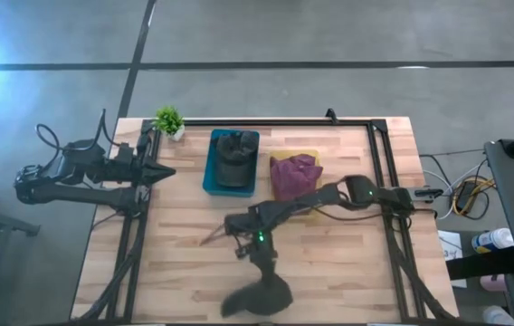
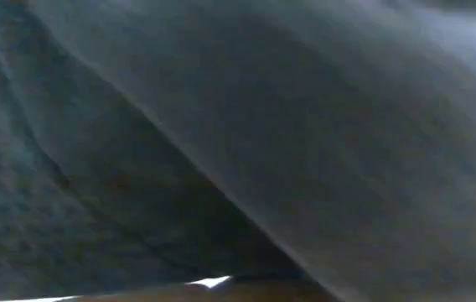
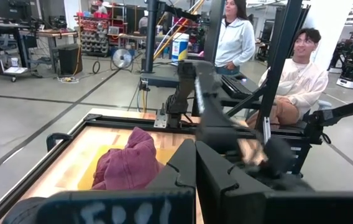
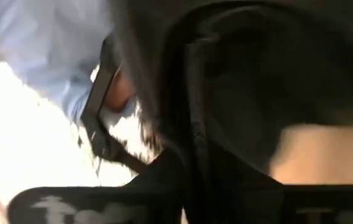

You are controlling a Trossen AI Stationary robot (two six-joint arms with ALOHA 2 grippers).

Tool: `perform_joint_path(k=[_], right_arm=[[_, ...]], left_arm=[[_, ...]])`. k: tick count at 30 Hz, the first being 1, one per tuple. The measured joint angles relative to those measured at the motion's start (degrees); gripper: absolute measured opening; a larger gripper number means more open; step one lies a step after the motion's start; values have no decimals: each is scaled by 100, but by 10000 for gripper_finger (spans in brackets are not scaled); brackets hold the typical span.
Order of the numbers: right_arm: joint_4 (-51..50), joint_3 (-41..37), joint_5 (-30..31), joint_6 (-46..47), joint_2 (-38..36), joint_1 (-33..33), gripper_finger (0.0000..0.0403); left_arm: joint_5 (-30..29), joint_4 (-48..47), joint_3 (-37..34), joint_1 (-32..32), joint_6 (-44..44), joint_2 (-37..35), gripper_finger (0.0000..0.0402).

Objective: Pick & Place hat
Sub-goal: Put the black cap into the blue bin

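Observation:
A dark grey hat (image 1: 259, 297) shows blurred at the table's near edge, and its cloth (image 2: 246, 143) fills the low view. My right gripper (image 1: 264, 272) reaches from the right across the table's middle, points toward the near edge and is shut on the hat (image 4: 238, 99). My left gripper (image 1: 165, 172) waits at the far left, above the table, shut and holding nothing; its fingers (image 3: 195, 177) meet in the left wrist view. My right gripper pinches the dark hat's far end (image 1: 265, 279) between its two fingers, coming from the table's far side, about level. The rest of the hat spreads beyond the fingers toward the near edge. Whether it rests on the table I cannot tell.
A blue bin (image 1: 214, 167) holding another dark hat stands at the far middle. Beside it a maroon hat (image 1: 293, 172) lies on a yellow mat. A small green plant (image 1: 168, 119) stands at the far left corner. Two people (image 3: 288, 74) are beyond the table's right side.

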Motion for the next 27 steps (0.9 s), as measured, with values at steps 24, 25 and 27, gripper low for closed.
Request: perform_joint_path(k=[24,25,27], right_arm=[[-1398,1484,5864,-1812,-266,-734,238],[-1628,1565,5885,-1752,-283,-726,243],[-2169,1644,5732,-1516,-318,-718,252]], left_arm=[[1,-4,0,0,0,14,0],[1,-4,1,-1,0,13,0],[0,-4,2,0,-1,14,0]])
